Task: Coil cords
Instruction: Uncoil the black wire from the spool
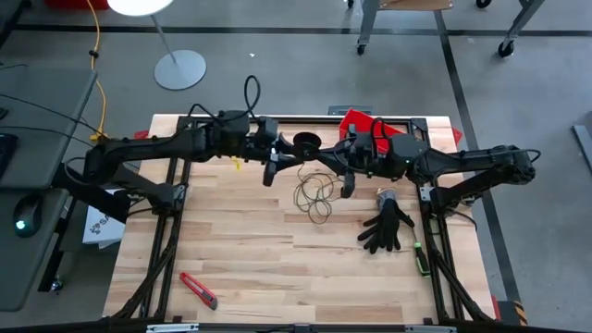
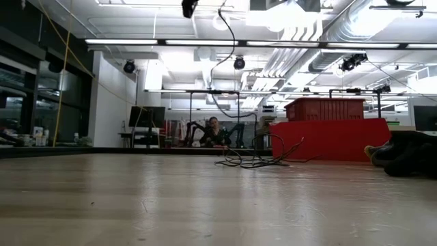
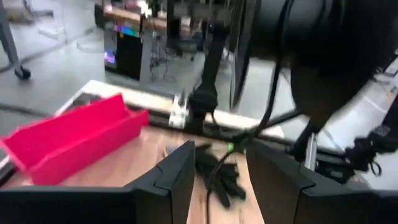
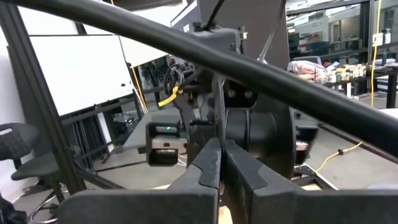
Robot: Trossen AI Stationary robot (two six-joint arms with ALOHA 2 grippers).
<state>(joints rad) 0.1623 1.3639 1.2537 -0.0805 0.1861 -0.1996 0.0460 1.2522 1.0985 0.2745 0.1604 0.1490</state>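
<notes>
the left gripper (image 3: 217, 177) stood apart and empty; the right gripper (image 4: 219, 163) was pinched shut by the spool (image 1: 306, 142), the cord (image 1: 315, 192) heaped loosely below for coiling.

Wood table (image 1: 250, 268) (matt), plastic bin (image 3: 74, 140).

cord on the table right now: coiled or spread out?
Loosely coiled. The cord lies in a few overlapping loops mid-table, untidy, below the black spool; the low view shows loops standing up off the wood.
</notes>
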